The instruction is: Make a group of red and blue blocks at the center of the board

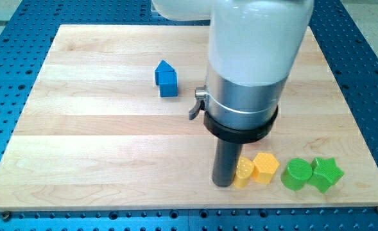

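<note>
A blue triangle and a blue cube sit on the wooden board [99, 141], left of centre towards the view's top. No red block shows; the arm's wide body covers part of the board. My tip [223, 184] rests on the board near the view's bottom, right of centre, far below and to the right of the blue blocks. It touches the left side of a yellow block [244, 172].
A second yellow block [266, 167] sits right of the first. A green round block [297, 174] and a green star block [325, 174] sit further right, near the board's bottom edge. A blue perforated table [9, 96] surrounds the board.
</note>
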Robot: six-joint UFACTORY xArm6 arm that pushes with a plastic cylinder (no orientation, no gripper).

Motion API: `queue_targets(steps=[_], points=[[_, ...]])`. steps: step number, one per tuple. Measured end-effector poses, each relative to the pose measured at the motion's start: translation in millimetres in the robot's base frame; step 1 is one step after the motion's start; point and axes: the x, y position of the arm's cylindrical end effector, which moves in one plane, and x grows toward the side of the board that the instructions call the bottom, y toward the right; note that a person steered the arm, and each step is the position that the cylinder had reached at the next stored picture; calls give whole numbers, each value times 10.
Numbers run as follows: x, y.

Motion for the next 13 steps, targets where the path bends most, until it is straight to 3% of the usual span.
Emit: queue_targets(steps=[2, 6, 9, 12, 13], points=[[-247, -370], [-269, -327], [-544, 548], [-717, 899], [-1010, 320]])
